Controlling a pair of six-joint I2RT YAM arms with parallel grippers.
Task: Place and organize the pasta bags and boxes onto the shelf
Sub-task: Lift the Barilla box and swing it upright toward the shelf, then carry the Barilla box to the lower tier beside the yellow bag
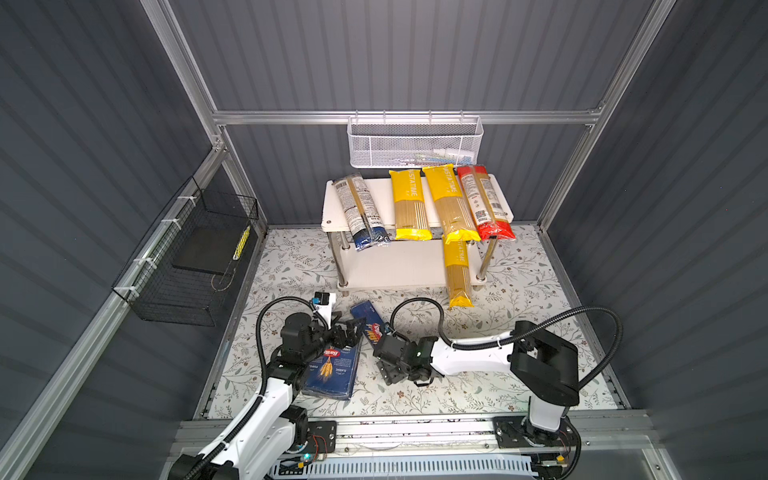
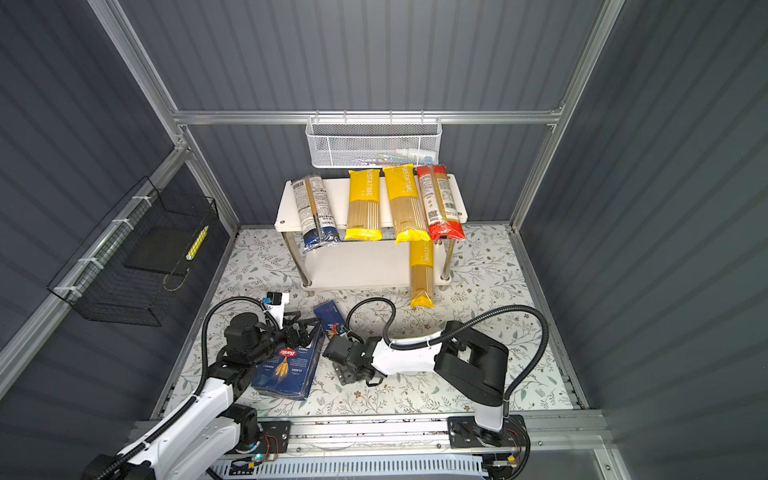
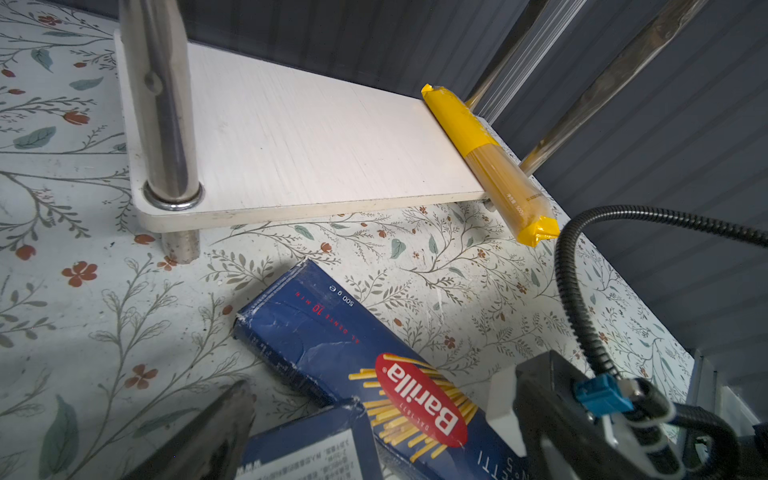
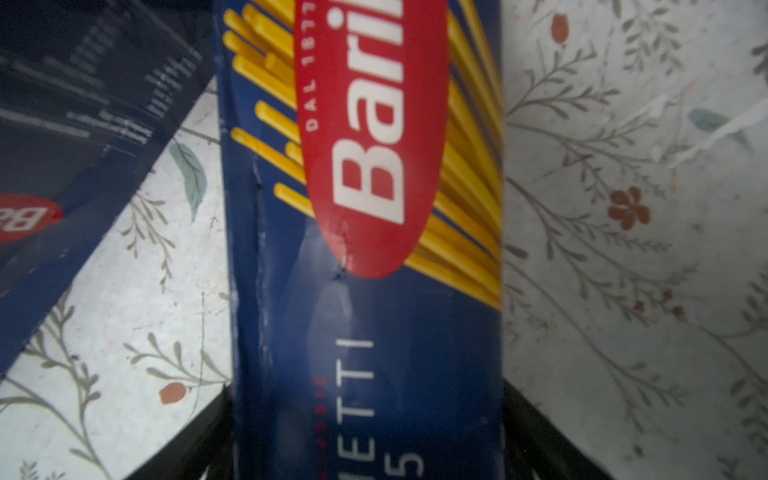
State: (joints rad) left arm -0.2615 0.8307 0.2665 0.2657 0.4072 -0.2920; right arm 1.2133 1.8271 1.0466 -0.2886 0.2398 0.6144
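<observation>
The shelf (image 1: 382, 199) holds a navy-ended bag (image 1: 359, 212), two yellow bags (image 1: 409, 203) and a red-ended bag (image 1: 484, 203) on its top board. A third yellow bag (image 1: 457, 274) slants off the lower board (image 3: 311, 145) onto the floor. The wide pasta box (image 1: 332, 370) lies at the front left. My left gripper (image 1: 348, 328) stands open over its far end, with one finger (image 3: 220, 428) beside the box corner. The narrow pasta box (image 4: 365, 311) lies beside it, and my right gripper (image 4: 368, 457) is shut on its near end, fingers pressed to both long sides.
A white mesh basket (image 1: 415, 143) hangs on the back rail above the shelf. A black wire basket (image 1: 191, 266) hangs on the left wall. The chrome post (image 3: 162, 104) of the shelf stands just beyond the boxes. The right arm's cable (image 3: 582, 291) loops nearby.
</observation>
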